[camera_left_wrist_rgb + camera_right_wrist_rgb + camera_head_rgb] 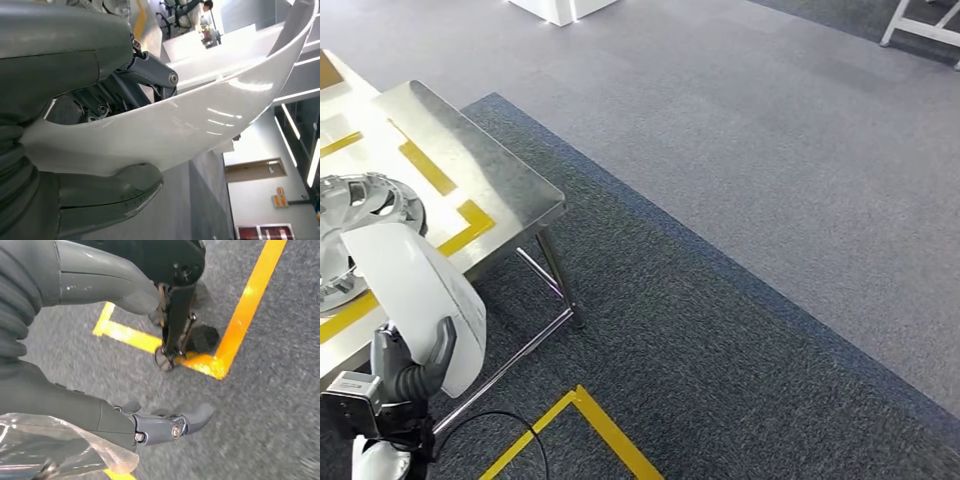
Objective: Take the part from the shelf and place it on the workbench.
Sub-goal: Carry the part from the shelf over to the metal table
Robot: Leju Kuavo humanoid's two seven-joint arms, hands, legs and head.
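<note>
Part: the white curved panel (418, 290) is off the shelf and in the left hand (414, 370), held up just over the near edge of the tabletop (482, 165).
Left hand: grips the panel, thumb on one face and darker fingers (151, 70) on the other, as the left wrist view shows.
Right hand: the right hand (124, 355) hangs over the carpet near a yellow floor line (241, 310); thumb and fingers stand apart and hold nothing.
Tabletop: steel, marked with yellow tape; a silver wheel cover (358, 215) already lies on it, just behind the panel.
Done: the pick-up and, by the look of it, most of the carry.
Left: bring the panel fully over the tabletop, lower it onto a bare patch beside the wheel cover, then let go.
Progress: judged late, with the placing not yet done.
</note>
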